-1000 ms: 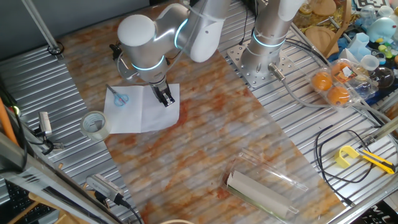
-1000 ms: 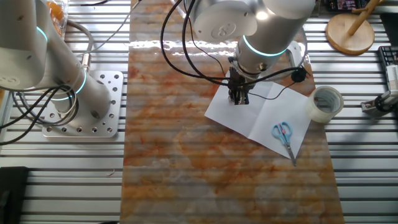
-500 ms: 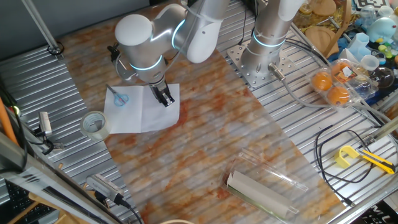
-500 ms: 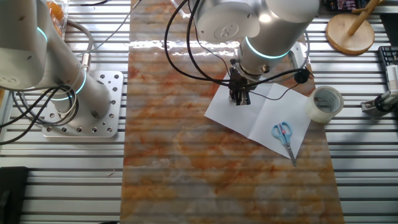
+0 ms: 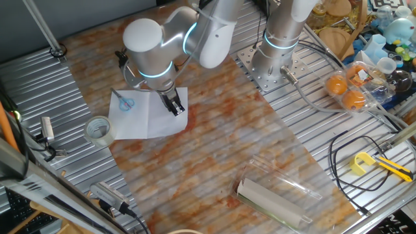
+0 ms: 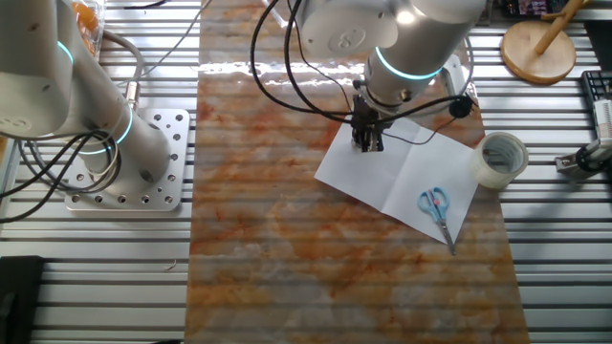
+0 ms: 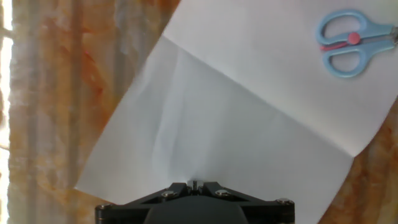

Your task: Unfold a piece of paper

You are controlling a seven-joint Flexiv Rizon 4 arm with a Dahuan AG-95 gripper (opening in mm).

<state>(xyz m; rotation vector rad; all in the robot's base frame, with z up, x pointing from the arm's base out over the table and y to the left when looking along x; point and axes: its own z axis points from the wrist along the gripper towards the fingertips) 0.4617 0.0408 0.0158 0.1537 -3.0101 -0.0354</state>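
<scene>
The piece of paper (image 5: 146,116) lies open and flat on the orange-streaked mat, a white sheet with a middle crease; it also shows in the other fixed view (image 6: 402,177) and fills the hand view (image 7: 217,124). Small blue-handled scissors (image 5: 125,102) lie on its corner farthest from the gripper, also seen in the other fixed view (image 6: 435,208) and the hand view (image 7: 348,43). My gripper (image 5: 175,106) points down over the half of the sheet without scissors, near its edge (image 6: 368,143). Its fingertips are together (image 7: 194,184); I see nothing held between them.
A tape roll (image 5: 99,130) sits beside the paper's scissors end (image 6: 502,158). A grey-white roll in clear plastic casing (image 5: 273,195) lies at the mat's near end. A second arm's base (image 5: 276,62) stands on the slatted table. Oranges (image 5: 348,88) and clutter lie at the right.
My gripper has shifted slightly over the paper's edge and seems no higher. The paper and scissors have not moved.
</scene>
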